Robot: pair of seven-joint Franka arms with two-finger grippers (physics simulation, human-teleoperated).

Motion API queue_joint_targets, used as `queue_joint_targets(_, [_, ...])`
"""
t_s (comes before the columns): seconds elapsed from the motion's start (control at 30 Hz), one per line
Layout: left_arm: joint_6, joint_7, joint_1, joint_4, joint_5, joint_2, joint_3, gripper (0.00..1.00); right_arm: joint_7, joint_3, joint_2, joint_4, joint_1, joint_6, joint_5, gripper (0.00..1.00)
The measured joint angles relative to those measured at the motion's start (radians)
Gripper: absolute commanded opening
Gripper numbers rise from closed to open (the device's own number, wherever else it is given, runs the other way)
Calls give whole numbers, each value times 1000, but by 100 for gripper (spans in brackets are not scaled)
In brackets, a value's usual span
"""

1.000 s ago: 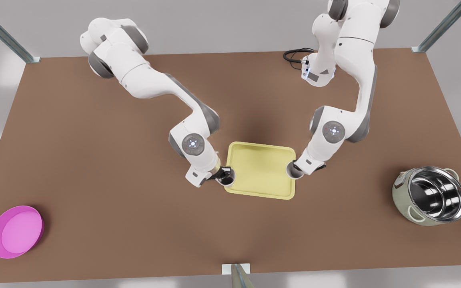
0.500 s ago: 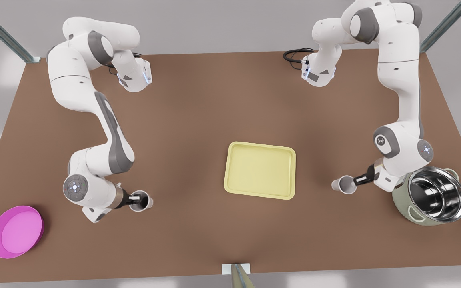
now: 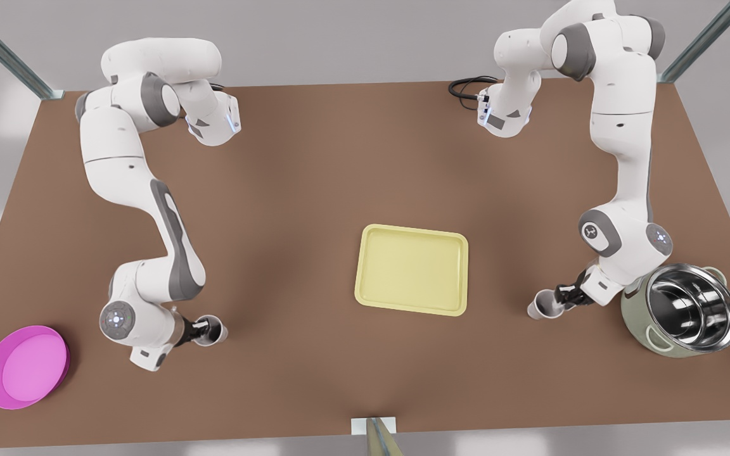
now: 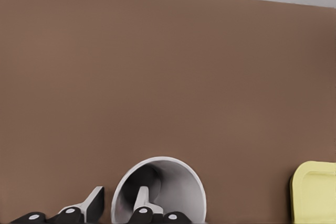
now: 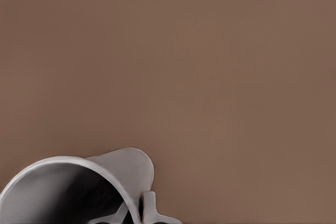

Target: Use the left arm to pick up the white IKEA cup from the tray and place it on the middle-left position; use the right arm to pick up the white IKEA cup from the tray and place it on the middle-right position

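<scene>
Jaws of the left gripper (image 3: 203, 330) are open around the wall of one white cup (image 3: 211, 330) at lower left; the right gripper (image 3: 564, 296) clamps another cup (image 3: 544, 304) right of the tray (image 3: 412, 269), both low for setting down.

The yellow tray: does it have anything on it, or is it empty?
Empty. The tray shows only bare yellow floor; each white cup is off it, one left, one right.
</scene>
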Motion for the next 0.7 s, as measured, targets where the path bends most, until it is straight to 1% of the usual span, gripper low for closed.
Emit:
queue_joint_targets(0.13, [-4,100,5,40,-6,-30,23,100,-63,-11,25,-1,1,28,-1,20])
queue_joint_targets(0.17, [-24,111,5,65,4,-45,31,100,-77,-12,28,-1,1,35,-1,22])
queue_joint_targets(0.2, [-77,110,5,137,16,-55,47,100,-89,-12,30,-1,1,42,-2,28])
queue_joint_targets(0.23, [-162,91,6,241,32,-60,57,100,-100,-12,31,-1,1,48,-4,54])
queue_joint_targets(0.27, [-267,57,5,329,47,-69,52,100,-107,-13,31,0,1,53,-10,67])
queue_joint_targets(0.3, [-362,25,-20,358,106,-129,40,100,-112,-13,30,0,1,59,-18,72])
queue_joint_targets(0.33, [-423,0,-49,299,174,-235,32,100,-116,-13,29,0,1,63,-23,75])
queue_joint_targets(0.37, [-449,-24,-65,186,228,-338,28,100,-122,-13,28,0,1,65,-24,76])
queue_joint_targets(0.4, [-470,-49,-69,138,269,-374,24,100,-129,-12,19,0,1,62,-22,78])
queue_joint_targets(0.47, [-506,-97,-75,111,323,-402,16,100,-141,-8,-41,-1,2,26,-15,89])
queue_joint_targets(0.53, [-534,-139,-79,136,355,-394,13,100,-150,9,-169,1,4,-60,-9,94])
queue_joint_targets(0.63, [-563,-192,-107,166,389,-381,13,100,-145,31,-336,2,5,-205,-2,94])
queue_joint_targets(0.7, [-579,-223,-113,171,401,-381,13,100,-122,29,-368,1,-1,-281,16,94])
